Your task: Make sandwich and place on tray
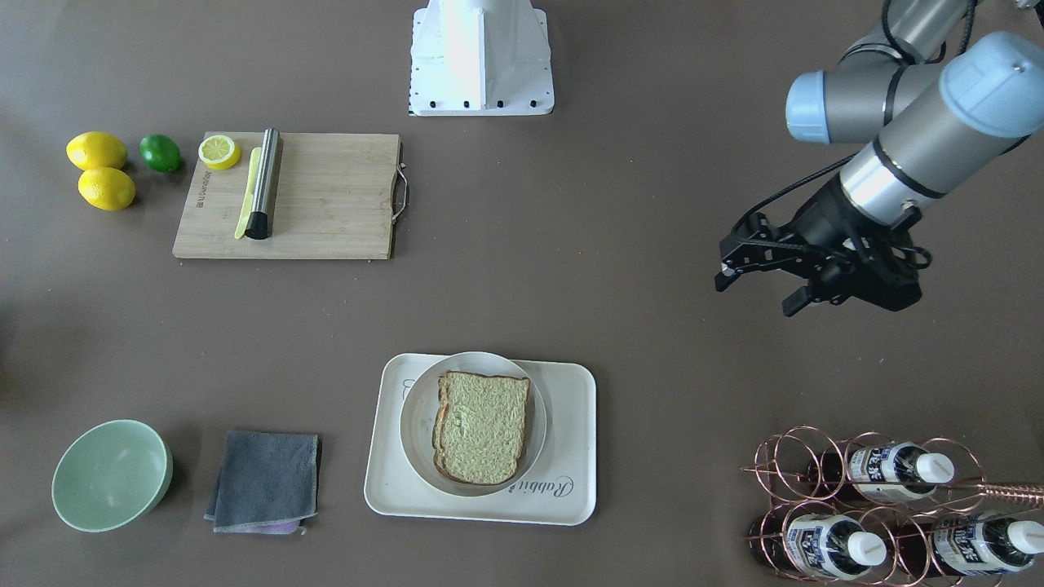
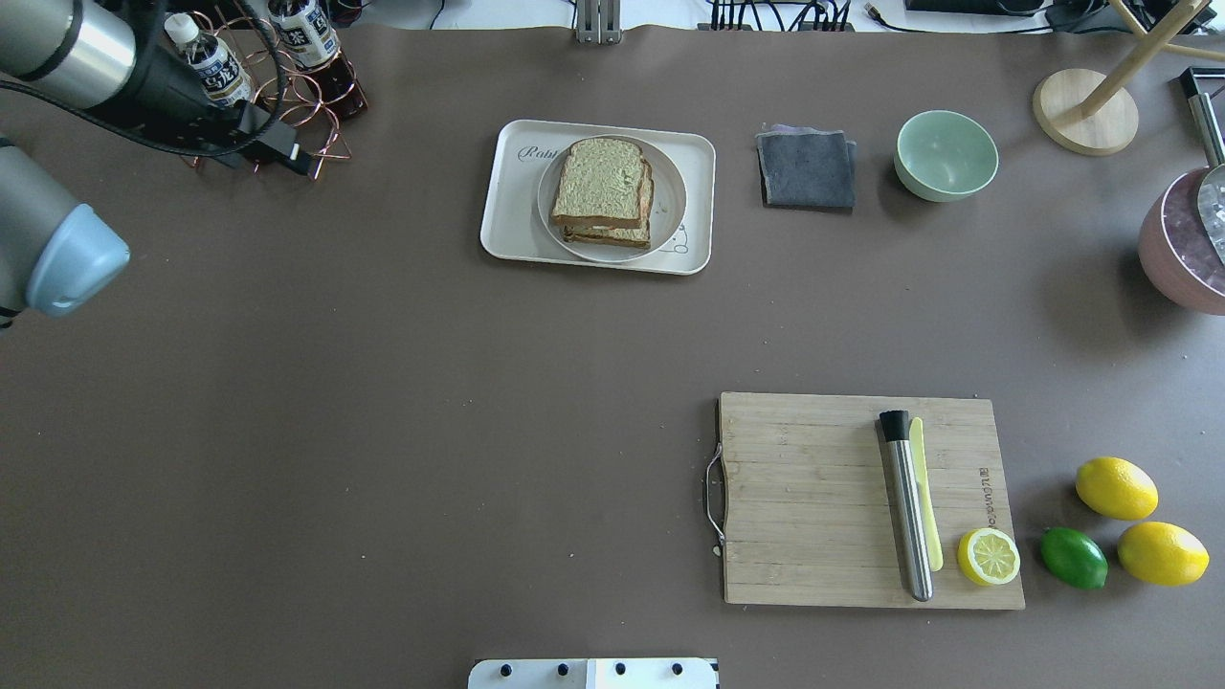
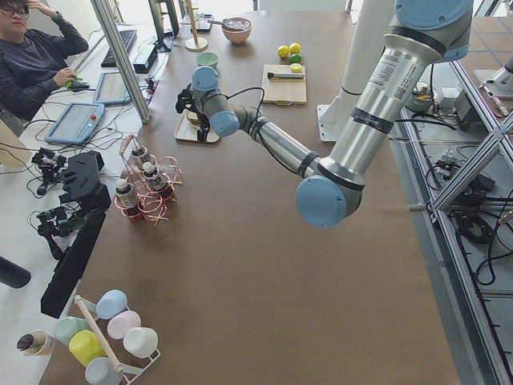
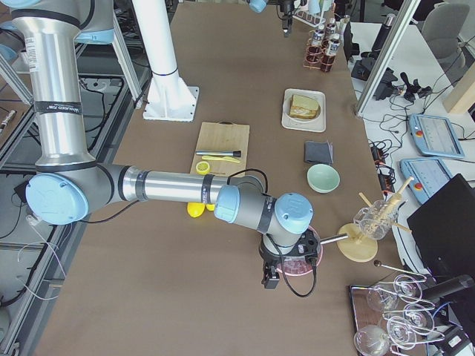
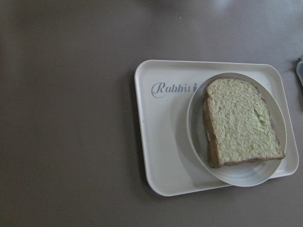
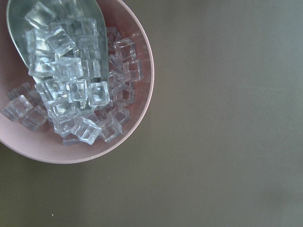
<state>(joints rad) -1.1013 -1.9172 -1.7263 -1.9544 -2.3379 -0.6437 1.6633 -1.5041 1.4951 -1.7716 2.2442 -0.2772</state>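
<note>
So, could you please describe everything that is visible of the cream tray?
The tray is a cream rectangle with rounded corners and a low raised rim; it looks like smooth plastic. Grey "Rabbit" script is printed near one corner. It lies flat on the brown table. A round white plate rests on it, off-centre, its edge reaching the rim on the long side nearer the robot, and it carries the sandwich. Nothing else touches the tray.

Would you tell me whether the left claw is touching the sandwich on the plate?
Apart. The front-facing view shows the left claw above the table, with a wide stretch of bare surface between it and the sandwich.
</note>
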